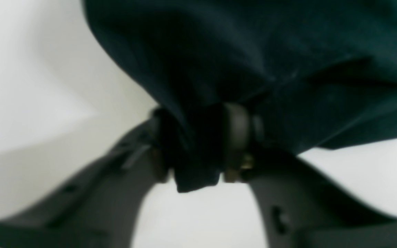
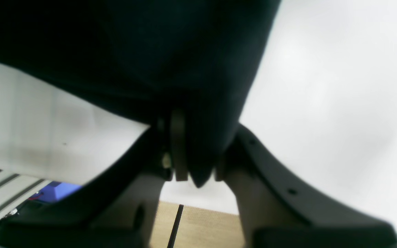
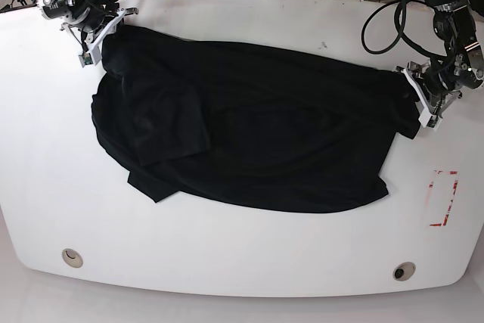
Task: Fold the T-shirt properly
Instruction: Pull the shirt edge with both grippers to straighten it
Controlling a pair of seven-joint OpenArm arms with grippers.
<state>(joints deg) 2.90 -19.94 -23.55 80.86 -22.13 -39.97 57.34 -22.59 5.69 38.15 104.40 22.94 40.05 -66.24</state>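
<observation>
The black T-shirt [image 3: 257, 130] lies spread and wrinkled across the middle of the white table [image 3: 242, 255], with one part folded over on its left side. At the shirt's right edge in the base view, my left gripper [image 3: 414, 93] is shut on a bunched fold of the cloth. The left wrist view shows that fold of the T-shirt [image 1: 253, 51] pinched in the left gripper [image 1: 198, 144]. At the shirt's far left corner, my right gripper [image 3: 102, 35] is shut on the cloth. In the right wrist view, the T-shirt [image 2: 133, 51] hangs from the right gripper [image 2: 198, 155].
A red-outlined rectangle [image 3: 443, 199] is marked on the table near its right edge. Two round holes [image 3: 72, 256] [image 3: 403, 271] sit near the front edge. Cables [image 3: 378, 5] trail at the back right. The table edge and wooden floor [image 2: 202, 220] show below the right gripper.
</observation>
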